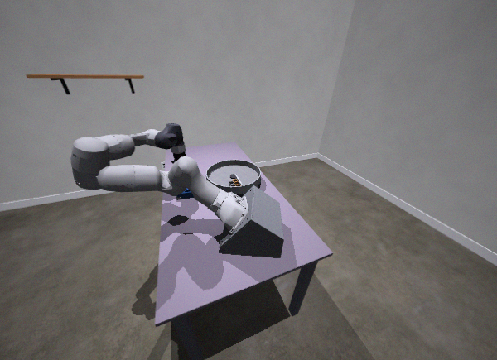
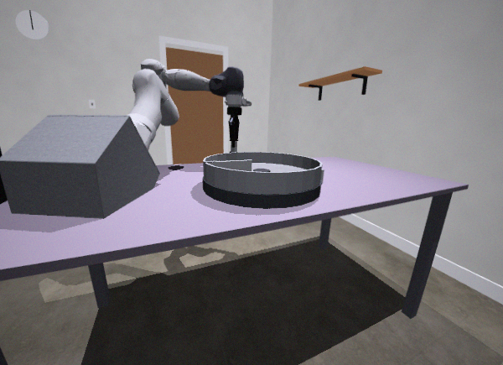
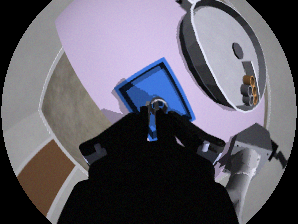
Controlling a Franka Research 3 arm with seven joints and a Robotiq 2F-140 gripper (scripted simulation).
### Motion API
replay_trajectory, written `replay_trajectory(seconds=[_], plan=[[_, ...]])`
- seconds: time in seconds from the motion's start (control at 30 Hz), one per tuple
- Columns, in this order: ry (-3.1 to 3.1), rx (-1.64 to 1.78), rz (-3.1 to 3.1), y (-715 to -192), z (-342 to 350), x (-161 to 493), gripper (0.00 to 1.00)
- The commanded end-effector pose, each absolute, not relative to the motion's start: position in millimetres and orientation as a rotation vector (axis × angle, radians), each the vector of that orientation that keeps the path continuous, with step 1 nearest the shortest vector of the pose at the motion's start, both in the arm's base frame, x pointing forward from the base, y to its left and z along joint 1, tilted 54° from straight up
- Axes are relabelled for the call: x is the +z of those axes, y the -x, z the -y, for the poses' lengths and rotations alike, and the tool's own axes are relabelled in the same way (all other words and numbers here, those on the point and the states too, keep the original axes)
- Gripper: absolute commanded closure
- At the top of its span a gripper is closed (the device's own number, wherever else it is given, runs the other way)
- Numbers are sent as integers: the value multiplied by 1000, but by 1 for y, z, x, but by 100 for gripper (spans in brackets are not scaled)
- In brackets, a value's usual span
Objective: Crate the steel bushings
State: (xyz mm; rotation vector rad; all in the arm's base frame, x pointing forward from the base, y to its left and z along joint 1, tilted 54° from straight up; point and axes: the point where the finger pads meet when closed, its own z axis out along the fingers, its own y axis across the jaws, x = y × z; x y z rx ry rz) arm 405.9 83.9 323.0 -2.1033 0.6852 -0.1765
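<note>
Lavender tabletop [image 1: 311, 252] [image 2: 168, 222] [image 3: 100, 45]: blue crate [image 1: 185, 194] [image 3: 181, 93], partly hidden. Gripper [image 1: 179, 156] [image 2: 233, 149] [image 3: 152, 106], nearly closed, pinching one steel bushing [image 3: 159, 103] above it. Other bushings [image 3: 248, 90], steel and copper-coloured, clustered on turning table [image 1: 224, 184] [image 2: 261, 182] [image 3: 204, 75]; count unclear.

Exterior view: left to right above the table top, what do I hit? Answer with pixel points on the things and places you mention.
Wall clock [image 2: 32, 25] → small wall plate [image 2: 92, 104] → brown door [image 2: 194, 117] [image 3: 45, 167] → gripper [image 1: 178, 158] [image 2: 234, 148] [image 3: 152, 106] → wooden wall shelf [image 1: 84, 76] [image 2: 340, 76].
</note>
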Motion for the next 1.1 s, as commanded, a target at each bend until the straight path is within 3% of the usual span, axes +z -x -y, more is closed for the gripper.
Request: replay_trajectory(seconds=[0.0,1.07], plan=[[2102,-186,-684,-409,-86,320,100],[2102,-186,-684,-421,-107,302,100]])
